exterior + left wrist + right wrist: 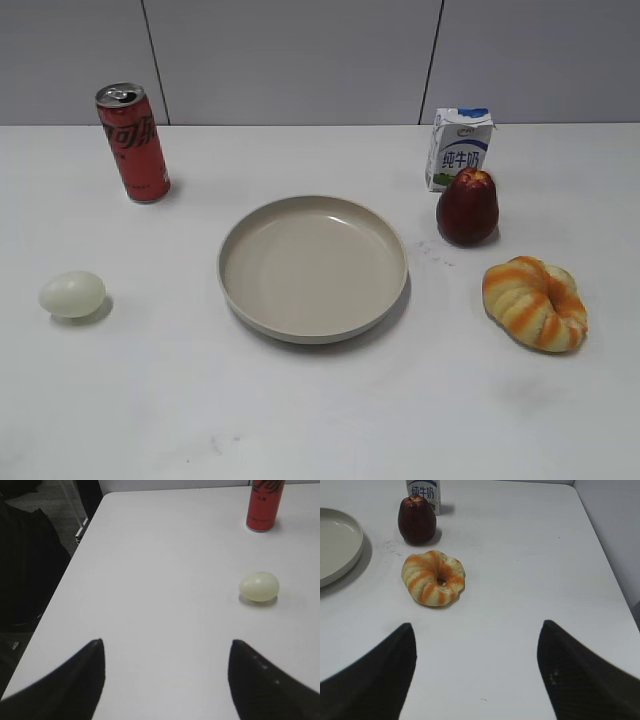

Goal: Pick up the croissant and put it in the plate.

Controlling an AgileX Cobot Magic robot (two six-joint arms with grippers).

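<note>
The croissant [535, 302], round and puffy with orange and cream stripes, lies on the white table at the right; it also shows in the right wrist view [433, 577]. The beige plate [245, 233] sits empty in the middle, and its edge shows in the right wrist view [350, 550]. My right gripper [477, 626] is open and empty, above bare table short of the croissant. My left gripper [167, 642] is open and empty over bare table at the left. Neither gripper shows in the exterior view.
A dark red apple [467, 207] and a milk carton [459, 147] stand behind the croissant. A red cola can [133, 142] stands at the back left. A pale egg [72, 294] lies at the left. The table's left edge [65, 580] is close to my left gripper.
</note>
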